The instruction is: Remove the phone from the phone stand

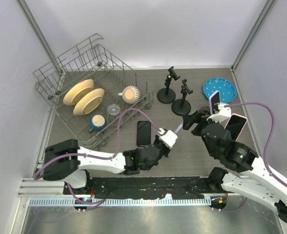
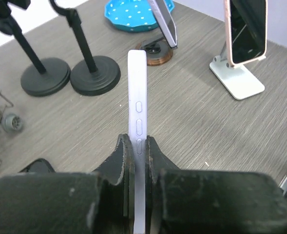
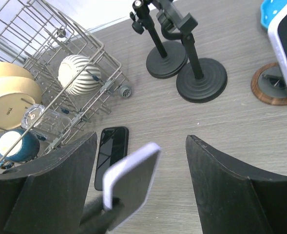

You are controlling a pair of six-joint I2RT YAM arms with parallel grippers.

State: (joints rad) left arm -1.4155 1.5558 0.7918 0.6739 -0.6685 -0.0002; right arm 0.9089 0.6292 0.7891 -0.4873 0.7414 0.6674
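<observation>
**Top external:** the left gripper (image 1: 175,132) carries the lavender phone (image 1: 180,128) above the middle of the table, resting on nothing.

**Left wrist:** the jaws are clamped on the phone's long edge just below the side buttons. This hold presses one jaw on the screen.

**Right wrist:** the right gripper (image 3: 141,138) is spread wide and empty, facing the phone. It is possibly placed to receive the phone or has possibly just let go of it; these views don't settle which, and depth is hard to judge.

Grey wood-grain table (image 1: 187,153) enclosed by seemingly white walls (image 1: 158,29).
</observation>
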